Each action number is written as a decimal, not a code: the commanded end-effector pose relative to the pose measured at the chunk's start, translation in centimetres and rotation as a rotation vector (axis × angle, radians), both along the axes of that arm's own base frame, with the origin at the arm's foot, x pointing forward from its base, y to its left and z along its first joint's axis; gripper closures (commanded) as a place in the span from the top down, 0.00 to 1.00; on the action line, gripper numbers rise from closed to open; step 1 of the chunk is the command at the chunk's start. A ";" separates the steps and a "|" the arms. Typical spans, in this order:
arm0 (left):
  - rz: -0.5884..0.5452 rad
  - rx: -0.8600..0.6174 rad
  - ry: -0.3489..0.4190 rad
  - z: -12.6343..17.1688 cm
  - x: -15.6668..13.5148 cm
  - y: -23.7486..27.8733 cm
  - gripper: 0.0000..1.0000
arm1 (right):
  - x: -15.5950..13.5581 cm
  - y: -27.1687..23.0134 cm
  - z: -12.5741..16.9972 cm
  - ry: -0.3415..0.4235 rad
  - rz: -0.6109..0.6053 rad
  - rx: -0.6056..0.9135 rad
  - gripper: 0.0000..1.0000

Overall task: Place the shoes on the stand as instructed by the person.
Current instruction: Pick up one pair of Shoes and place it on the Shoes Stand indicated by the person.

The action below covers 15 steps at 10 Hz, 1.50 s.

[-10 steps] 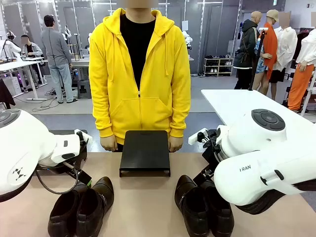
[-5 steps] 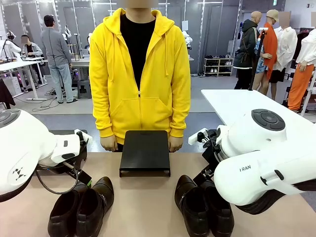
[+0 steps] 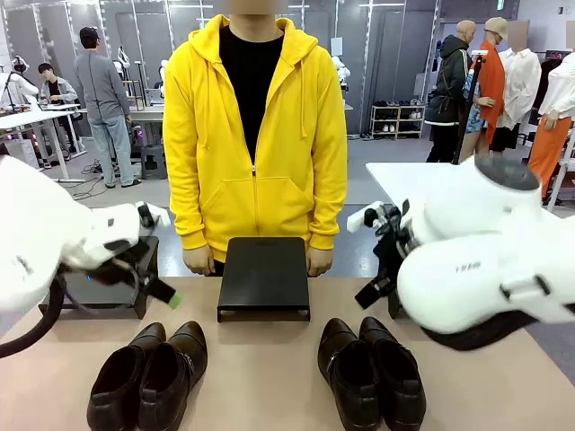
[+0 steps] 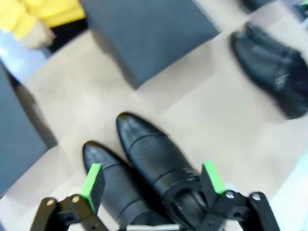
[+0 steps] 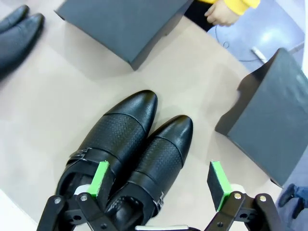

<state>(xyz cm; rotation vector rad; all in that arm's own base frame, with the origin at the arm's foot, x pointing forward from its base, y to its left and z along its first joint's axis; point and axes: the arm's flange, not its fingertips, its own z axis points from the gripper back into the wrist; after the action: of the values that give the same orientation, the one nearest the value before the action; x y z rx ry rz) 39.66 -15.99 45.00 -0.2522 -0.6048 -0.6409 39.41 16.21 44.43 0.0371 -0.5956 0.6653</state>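
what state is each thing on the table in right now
left pair of shoes, on the table, side by side
right pair of shoes, on the table, side by side
stand, top bare
left gripper, jaws open, empty, above the left pair
right gripper, jaws open, empty, above the right pair

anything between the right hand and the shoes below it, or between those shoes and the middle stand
Nothing visible. The right hand hangs open above the right pair, and only bare table lies between that pair and the middle stand.
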 end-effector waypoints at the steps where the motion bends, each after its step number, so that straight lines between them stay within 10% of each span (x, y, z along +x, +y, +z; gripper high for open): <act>1: -0.036 -0.061 0.067 3.9 0.9 3.6 1.00 | 0.4 -1.3 2.7 0.077 0.052 0.047 1.00; 7: -0.084 -0.624 0.326 8.1 -3.5 20.3 1.00 | -1.8 -18.6 7.5 0.425 0.101 0.708 1.00; 15: 0.116 -0.898 0.171 3.4 -17.3 41.0 1.00 | -10.9 -41.0 2.1 0.273 -0.067 1.149 1.00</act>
<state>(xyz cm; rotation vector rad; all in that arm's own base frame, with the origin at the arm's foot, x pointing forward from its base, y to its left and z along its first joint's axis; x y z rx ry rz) 22.57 23.82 48.61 -1.1024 -0.6934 -0.1963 28.23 -25.03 45.82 1.1458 -0.6107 0.1659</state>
